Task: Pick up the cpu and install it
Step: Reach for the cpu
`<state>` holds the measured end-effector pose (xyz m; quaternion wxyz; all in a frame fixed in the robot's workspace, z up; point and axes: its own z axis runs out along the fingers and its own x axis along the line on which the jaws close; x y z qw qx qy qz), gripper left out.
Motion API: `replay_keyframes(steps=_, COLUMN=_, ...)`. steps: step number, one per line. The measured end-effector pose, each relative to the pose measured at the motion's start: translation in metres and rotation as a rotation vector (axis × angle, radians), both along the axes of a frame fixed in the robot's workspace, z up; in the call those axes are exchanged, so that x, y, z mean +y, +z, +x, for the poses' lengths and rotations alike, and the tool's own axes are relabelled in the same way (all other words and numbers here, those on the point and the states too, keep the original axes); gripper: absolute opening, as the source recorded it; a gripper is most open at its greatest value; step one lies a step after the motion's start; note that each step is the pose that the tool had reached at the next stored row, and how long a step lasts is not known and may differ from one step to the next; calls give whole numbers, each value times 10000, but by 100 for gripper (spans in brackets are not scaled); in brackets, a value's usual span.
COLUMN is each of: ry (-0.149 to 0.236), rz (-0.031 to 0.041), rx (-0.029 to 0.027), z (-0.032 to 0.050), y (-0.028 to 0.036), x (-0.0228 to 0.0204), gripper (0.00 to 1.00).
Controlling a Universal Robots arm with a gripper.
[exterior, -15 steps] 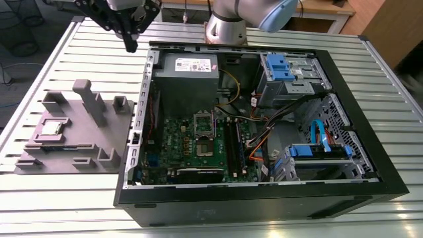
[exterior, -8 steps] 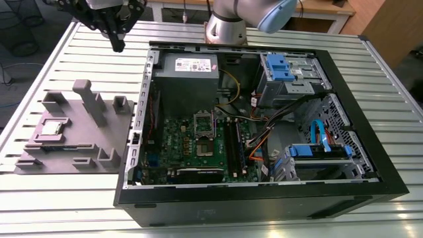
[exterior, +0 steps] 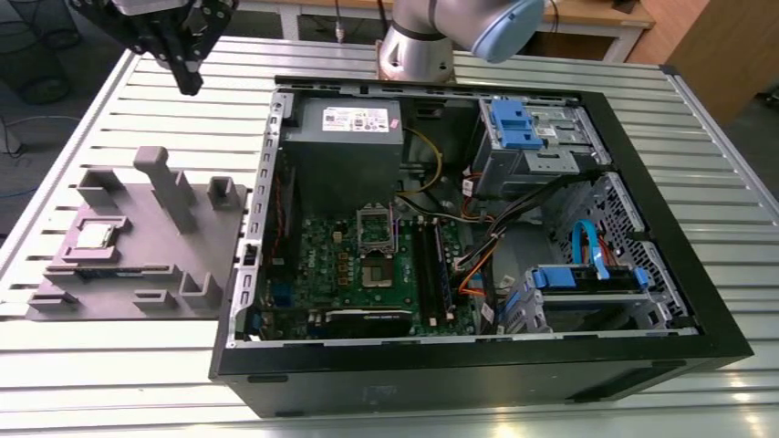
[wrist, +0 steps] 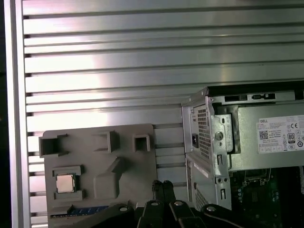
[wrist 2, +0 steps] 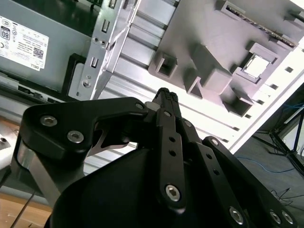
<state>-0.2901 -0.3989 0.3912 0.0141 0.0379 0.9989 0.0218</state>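
Pincer [exterior: 189, 85] hangs closed, empty, in the exterior view's upper left; descending unopened, I could knock the cpu [exterior: 95, 235] askew in its tray [exterior: 159, 276].

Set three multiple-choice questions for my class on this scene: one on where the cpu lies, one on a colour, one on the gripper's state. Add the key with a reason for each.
1. Where is the cpu?
A) in the motherboard socket
B) in a recess of the grey tray
C) between the robot's fingers

2. What colour are the plastic brackets on the drive cages?
A) blue
B) red
C) yellow

3. How is the gripper?
A) open around the cpu
B) shut on a cable
C) shut, holding nothing, above the table

Key:
1 B: the first wrist view shows the cpu seated in the grey tray, beside the case.
2 A: both drive cages carry blue parts in the exterior view.
3 C: the fingertips meet with nothing between them in both wrist views.
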Motion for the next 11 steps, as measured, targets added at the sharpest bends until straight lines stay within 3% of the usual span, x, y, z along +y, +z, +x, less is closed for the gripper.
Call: replay_keyframes(steps=11, ry=1, rz=-1, rx=1, z=-320, y=-16, x=0, gripper=11)
